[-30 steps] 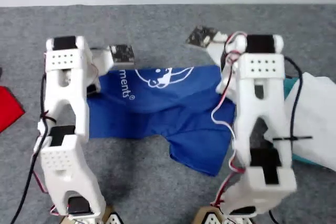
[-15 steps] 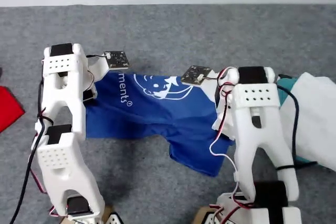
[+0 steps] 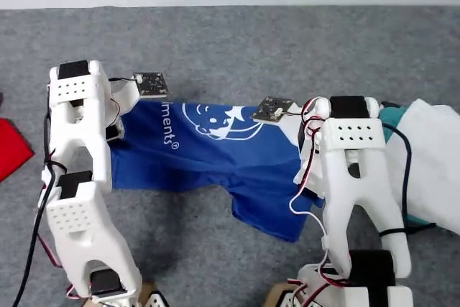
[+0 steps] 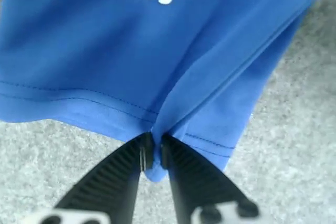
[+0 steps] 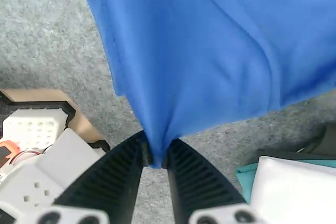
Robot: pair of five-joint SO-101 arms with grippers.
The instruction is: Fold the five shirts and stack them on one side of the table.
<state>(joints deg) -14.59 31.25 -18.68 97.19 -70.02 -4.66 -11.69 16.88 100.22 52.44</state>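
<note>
A blue fabric shirt with white print (image 3: 215,156) lies across the grey felt-covered bench (image 3: 215,41). The left claw (image 4: 152,153) is easing open on the hem at one end, and the right claw (image 5: 156,156) is clamped tight on a bunched fold at the opposite end. Just beside the shirt's right-claw end sits a folded white cloth (image 3: 431,156) over a teal one (image 3: 393,118), and well off its other end lies a red cloth (image 3: 11,149).
</note>
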